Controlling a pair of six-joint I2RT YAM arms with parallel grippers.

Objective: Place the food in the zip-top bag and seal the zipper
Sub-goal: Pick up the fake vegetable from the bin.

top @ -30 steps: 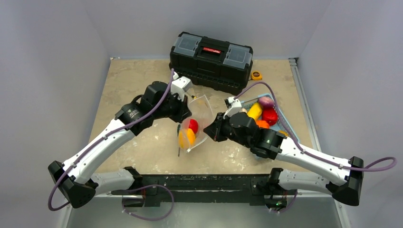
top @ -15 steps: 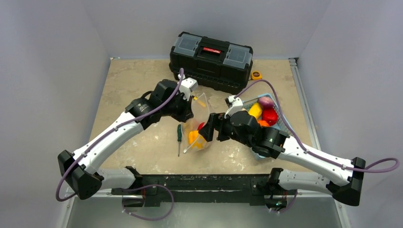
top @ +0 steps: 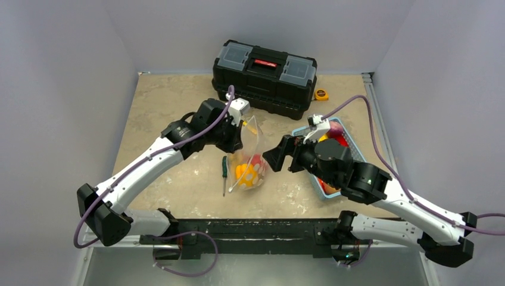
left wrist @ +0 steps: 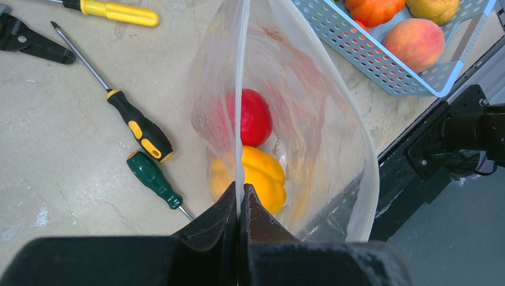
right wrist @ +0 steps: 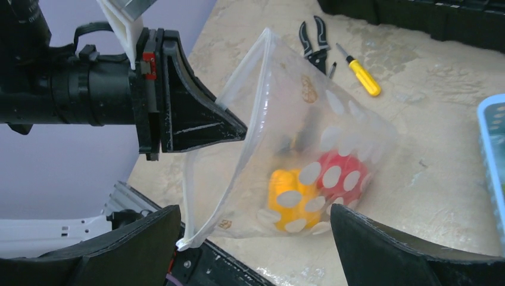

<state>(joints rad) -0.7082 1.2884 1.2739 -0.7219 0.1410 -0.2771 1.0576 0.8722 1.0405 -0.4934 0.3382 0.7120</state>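
Observation:
The zip-top bag (top: 250, 162) hangs from my left gripper (top: 239, 138), its bottom resting on the table. In the left wrist view my left gripper (left wrist: 240, 192) is shut on the zipper (left wrist: 240, 89) along one side of the bag's mouth, which gapes open. Inside lie a red piece of food (left wrist: 254, 117) and a yellow pepper (left wrist: 264, 177). My right gripper (top: 277, 157) stands open just right of the bag, holding nothing. In its wrist view the right gripper (right wrist: 256, 238) faces the dotted bag (right wrist: 309, 137), apart from it. More food, a peach (left wrist: 414, 43) among it, sits in the basket.
The light blue basket (top: 351, 143) lies right of the bag, mostly under my right arm. A green screwdriver (top: 224, 173), a black-and-yellow one (left wrist: 138, 128), a yellow-handled one (right wrist: 363, 77) and pliers (right wrist: 315, 37) lie around the bag. A black toolbox (top: 265, 74) stands behind.
My right gripper opened, let go of the bag and drew back to the right. The left gripper lowered the bag a little.

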